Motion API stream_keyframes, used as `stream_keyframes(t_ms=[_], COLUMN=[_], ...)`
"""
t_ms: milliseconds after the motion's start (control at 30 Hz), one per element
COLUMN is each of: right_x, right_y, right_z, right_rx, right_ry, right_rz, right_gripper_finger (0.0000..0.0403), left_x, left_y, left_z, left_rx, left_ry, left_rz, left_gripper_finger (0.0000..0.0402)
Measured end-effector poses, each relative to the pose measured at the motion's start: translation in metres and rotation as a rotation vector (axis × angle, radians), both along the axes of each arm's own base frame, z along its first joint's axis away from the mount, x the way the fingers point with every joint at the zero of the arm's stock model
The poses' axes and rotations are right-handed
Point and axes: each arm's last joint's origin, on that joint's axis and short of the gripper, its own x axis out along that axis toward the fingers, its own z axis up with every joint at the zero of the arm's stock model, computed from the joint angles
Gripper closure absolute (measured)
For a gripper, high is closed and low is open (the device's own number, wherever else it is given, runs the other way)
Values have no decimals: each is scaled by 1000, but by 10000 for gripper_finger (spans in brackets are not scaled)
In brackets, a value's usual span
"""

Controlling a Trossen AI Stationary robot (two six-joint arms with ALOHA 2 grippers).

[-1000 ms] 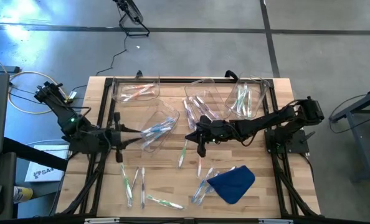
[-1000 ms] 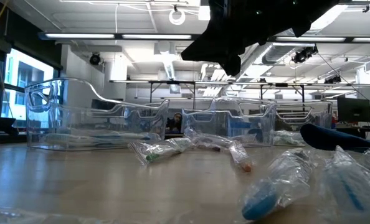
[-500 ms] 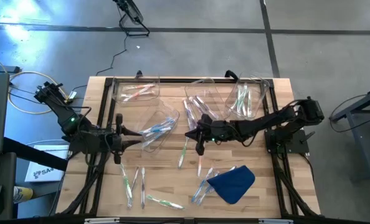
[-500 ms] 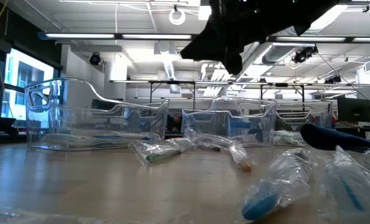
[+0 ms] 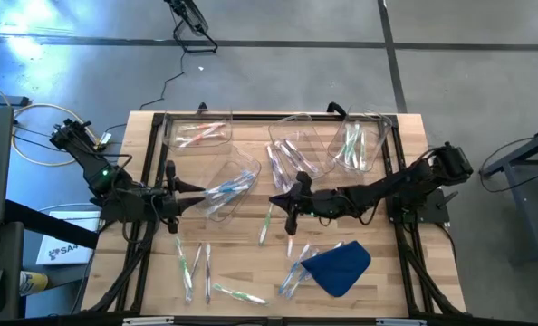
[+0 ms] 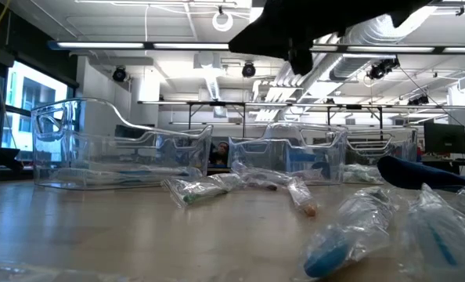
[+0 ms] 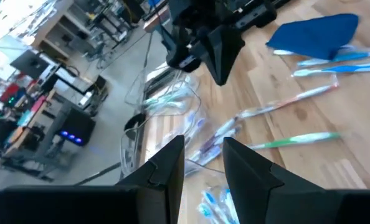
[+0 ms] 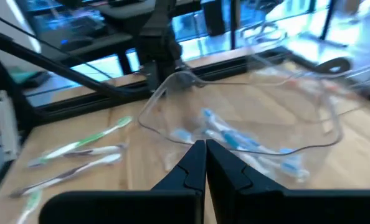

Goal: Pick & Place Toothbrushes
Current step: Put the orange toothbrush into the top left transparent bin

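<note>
Nearest the table's front edge, loose toothbrushes (image 5: 196, 263) were seen lying flat on the bare wood, with a few more beside the blue cloth (image 5: 338, 267). Several appeared to be sealed in thin clear wrappers, as the low view suggested. Toward the middle, a green-handled toothbrush (image 5: 267, 220) lay just beside the right gripper (image 5: 290, 206), whose fingers were pressed together with nothing held between them. At the left edge, the left gripper (image 5: 173, 193) was held just beside the tilted clear bin (image 5: 233, 181); a narrow gap was left between its fingers, and no brush was seen in it. At the far side, more brushes were already gathered in three further clear bins (image 5: 196, 134), apparently sorted by colour.

The brushes were judged light and stiff along the handle, so little force would be needed. The wrappers were judged slippery and likely to crinkle or slide under the pads. A hold across the middle of the handle was judged best, since a brush taken near the head or tail would tend to pivot and droop. Because each brush lay flat on the wood, the fingers would have to be brought down on both sides of it.
</note>
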Motion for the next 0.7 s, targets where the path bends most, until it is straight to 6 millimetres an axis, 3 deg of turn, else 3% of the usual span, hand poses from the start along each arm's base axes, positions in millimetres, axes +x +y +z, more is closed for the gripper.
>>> stream_keyframes(t_ms=[367,600,700], right_x=[-10,-15,-16], right_y=[28,42,48], right_z=[3,9,11], right_rx=[-60,-41,-31], right_ry=[-35,-101,-119], right_rz=[-134,-148,-122], right_gripper_finger=[399,399,399], left_x=[-33,-30,-30], left_y=[28,24,22], left_z=[11,-48,-63], left_rx=[8,-55,-92], left_ry=[-85,-185,-264], left_rz=[-70,-119,-187], left_gripper_finger=[295,295,295])
